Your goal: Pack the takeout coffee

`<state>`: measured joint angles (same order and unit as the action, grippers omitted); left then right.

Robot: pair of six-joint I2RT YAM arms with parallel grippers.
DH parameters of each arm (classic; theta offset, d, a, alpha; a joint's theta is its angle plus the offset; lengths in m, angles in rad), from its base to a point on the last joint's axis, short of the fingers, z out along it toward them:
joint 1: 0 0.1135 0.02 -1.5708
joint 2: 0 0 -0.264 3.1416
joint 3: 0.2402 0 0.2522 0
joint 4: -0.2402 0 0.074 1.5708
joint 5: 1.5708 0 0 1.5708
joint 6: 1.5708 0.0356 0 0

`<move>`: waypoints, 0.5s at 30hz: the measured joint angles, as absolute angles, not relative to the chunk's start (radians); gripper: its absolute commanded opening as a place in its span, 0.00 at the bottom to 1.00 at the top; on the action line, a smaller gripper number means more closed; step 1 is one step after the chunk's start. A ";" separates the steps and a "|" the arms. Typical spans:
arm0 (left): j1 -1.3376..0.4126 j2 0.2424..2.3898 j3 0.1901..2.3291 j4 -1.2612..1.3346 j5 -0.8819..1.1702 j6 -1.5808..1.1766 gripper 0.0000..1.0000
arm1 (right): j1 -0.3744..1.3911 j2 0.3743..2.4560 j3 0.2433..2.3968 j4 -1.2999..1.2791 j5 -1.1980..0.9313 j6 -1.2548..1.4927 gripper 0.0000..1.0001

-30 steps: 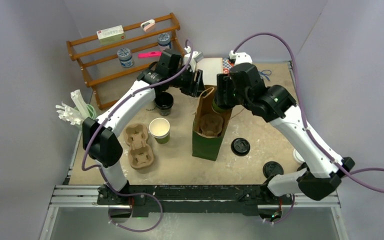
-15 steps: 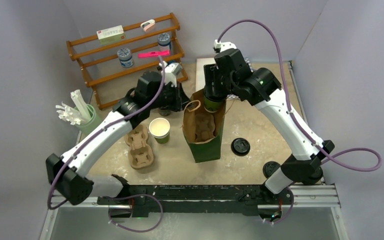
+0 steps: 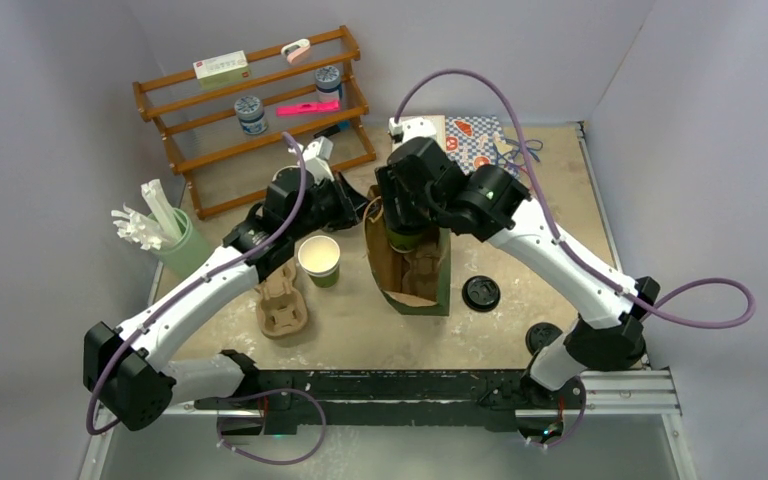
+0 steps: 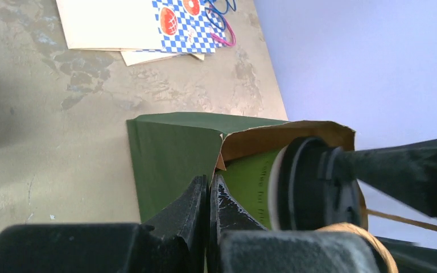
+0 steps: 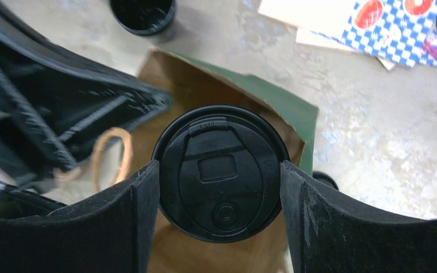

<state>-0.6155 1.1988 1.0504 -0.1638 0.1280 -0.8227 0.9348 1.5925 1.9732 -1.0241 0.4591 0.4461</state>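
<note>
The step in hand is the lowering of the coffee into the bag. The right gripper (image 5: 219, 173) has its jaws clamped on the small olive-green paper cup with the round black plastic sip lid (image 3: 403, 237), one jaw on each side just under the lid. It holds the cup upright in the open mouth of the dark green paper bag with a brown inside (image 3: 443, 285), which stands on the tabletop (image 3: 530, 240). The left gripper (image 4: 209, 196) has its jaws pressed together on the upper edge of the bag, as far as its wrist view shows, so the mouth is held open. I judge that the cup is not yet set down. The next move calls for a straight descent into a pocket of the moulded brown cardboard carrier (image 3: 418, 268) that seems to lie at the bottom. The cup must stay upright and clear of the paper wall, and the jaws should open only when it rests. Compared with half a second ago, the cup and the right gripper have come nearer to the arm bases and deeper over the bag, and the bag's mouth has shifted a little with them. A blue-chequered paper (image 3: 472, 140) at the back is now uncovered.
</note>
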 measured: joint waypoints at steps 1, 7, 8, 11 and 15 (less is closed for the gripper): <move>-0.616 1.198 1.041 -0.154 0.117 -0.831 0.00 | 0.940 1.578 1.925 -1.008 0.466 0.449 0.24; -0.616 1.210 1.033 -0.103 0.054 -0.857 0.01 | 0.933 1.573 1.842 -0.971 0.523 0.422 0.24; -0.616 1.218 1.036 -0.104 0.045 -0.867 0.01 | 0.932 1.580 1.860 -0.973 0.533 0.414 0.24; -0.616 1.263 1.064 -0.136 0.033 -0.910 0.00 | 0.931 1.606 1.942 -0.979 0.557 0.398 0.22; -0.650 1.312 1.100 -0.211 0.007 -0.988 0.00 | 0.931 1.600 2.001 -0.996 0.593 0.410 0.20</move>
